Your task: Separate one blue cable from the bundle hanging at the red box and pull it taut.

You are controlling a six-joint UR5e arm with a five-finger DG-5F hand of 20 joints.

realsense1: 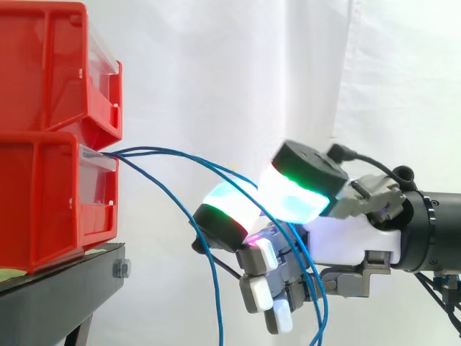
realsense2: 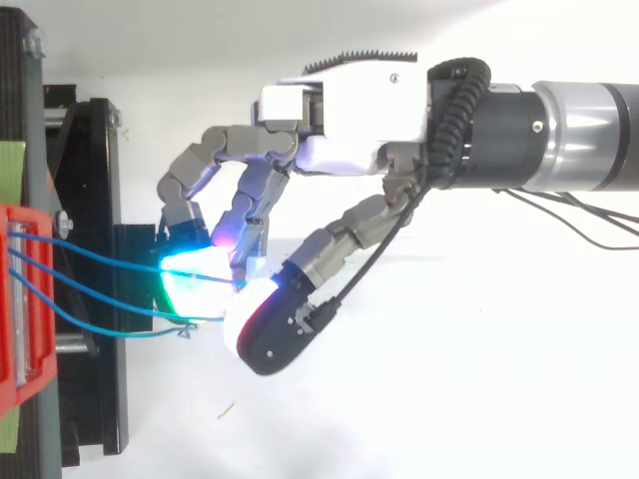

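Two red bins are stacked at the left of the side view, the upper red bin on the lower red bin, and both stand on a black stand before a white curtain. The blue cables come out together at the front of the lower bin, just under its clear front edge, and run to the right towards the hand.

The hand comes in from the right and is lower than the place where the cables leave the bin. Its fingers are curled inward. Two thick fingertip pads, one glowing cyan and green and one higher and closer to the wrist, stand near each other with only a narrow gap. Some of the cables pass through this gap, so the hand is closed on them. I cannot tell how many strands are really between the pads. Behind the pads two strands go down along the other curled fingers to the lower edge of the view. One more strand leaves the bin, bends down to the left of the lower pad and hangs freely.

In the top view the red bin is at the left edge and the cables cross the stand to the glowing pads. They arch upward a little between the bin and the hand. One loose cable end lies just beside the pads.
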